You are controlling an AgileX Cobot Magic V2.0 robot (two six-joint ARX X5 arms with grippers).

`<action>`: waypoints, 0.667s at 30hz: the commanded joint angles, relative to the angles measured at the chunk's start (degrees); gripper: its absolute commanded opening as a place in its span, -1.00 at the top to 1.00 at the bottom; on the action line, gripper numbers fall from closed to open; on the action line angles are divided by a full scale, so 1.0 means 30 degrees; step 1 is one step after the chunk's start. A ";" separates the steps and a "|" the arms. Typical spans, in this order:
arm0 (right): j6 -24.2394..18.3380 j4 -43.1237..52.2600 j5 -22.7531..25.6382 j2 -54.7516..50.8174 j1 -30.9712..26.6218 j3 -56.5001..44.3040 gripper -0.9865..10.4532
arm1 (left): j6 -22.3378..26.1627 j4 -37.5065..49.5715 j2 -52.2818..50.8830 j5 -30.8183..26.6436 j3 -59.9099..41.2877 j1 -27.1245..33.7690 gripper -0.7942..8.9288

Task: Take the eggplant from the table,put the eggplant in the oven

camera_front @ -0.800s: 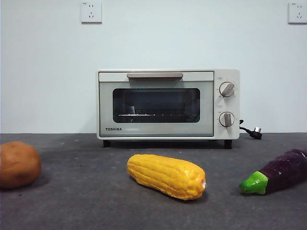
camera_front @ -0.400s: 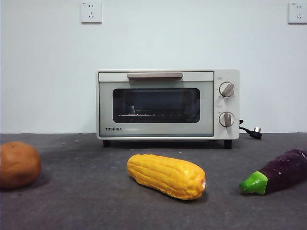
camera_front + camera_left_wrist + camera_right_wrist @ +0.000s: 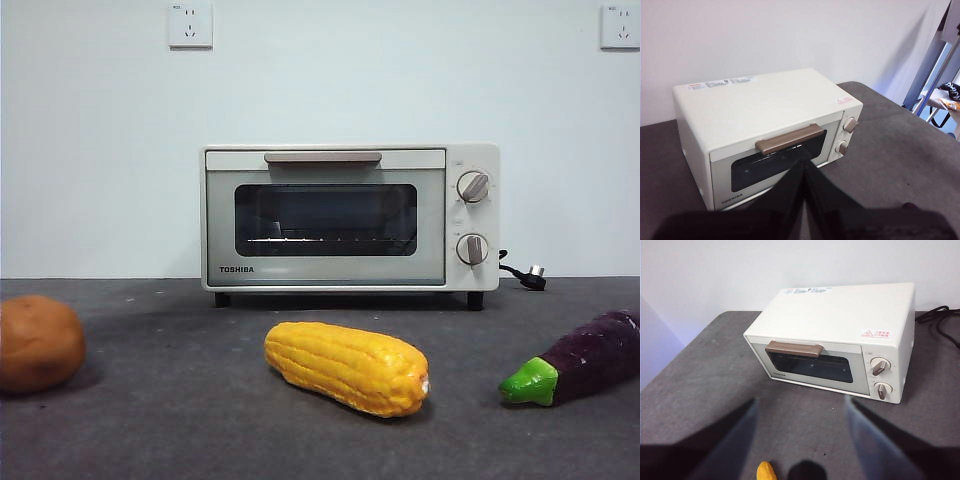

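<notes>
The eggplant (image 3: 585, 358) lies on the dark grey desk (image 3: 180, 420) at the front view's right edge, green stem cap pointing toward the corn cob (image 3: 347, 367); its far end is cut off by the picture's edge. It touches nothing but the desk, and the left wrist view shows only its dark purple end. The corn cob lies in front of the oven (image 3: 350, 218), well apart from the eggplant; the right wrist view catches only its yellow tip (image 3: 765, 472). A round brown potato-like lump (image 3: 38, 342) sits at the left edge, partly cut off.

The Toshiba oven stands at the back of the desk with its door closed, the wire rack faintly visible behind the dark glass. Its plug and cord (image 3: 525, 274) lie beside it on the right.

No arm shows in the front view. The left end effector (image 3: 805, 167) hangs above the desk facing the oven (image 3: 767, 132), its two black jaws pressed together, gripping nothing. The right end effector (image 3: 801, 405) also faces the oven (image 3: 837, 337), its jaws spread wide apart, blurred, with bare desk (image 3: 705, 375) between them.
</notes>
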 commanded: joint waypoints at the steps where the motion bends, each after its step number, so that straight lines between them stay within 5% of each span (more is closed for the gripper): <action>1: 0.0423 0.0058 -0.0058 0.0007 0.0029 0.0131 -0.10 | 0.0561 0.0066 0.0182 0.0066 0.0036 -0.0240 0.85; 5: 0.0736 -0.0087 -0.0138 0.0066 0.0029 0.0131 -0.23 | 0.0699 0.0138 0.0459 0.0066 0.0036 -0.0510 0.85; 20: 0.0678 -0.2055 -0.0568 0.0255 0.0029 0.0131 -0.22 | 0.0998 0.1333 0.3774 0.0066 0.0940 -0.1100 0.85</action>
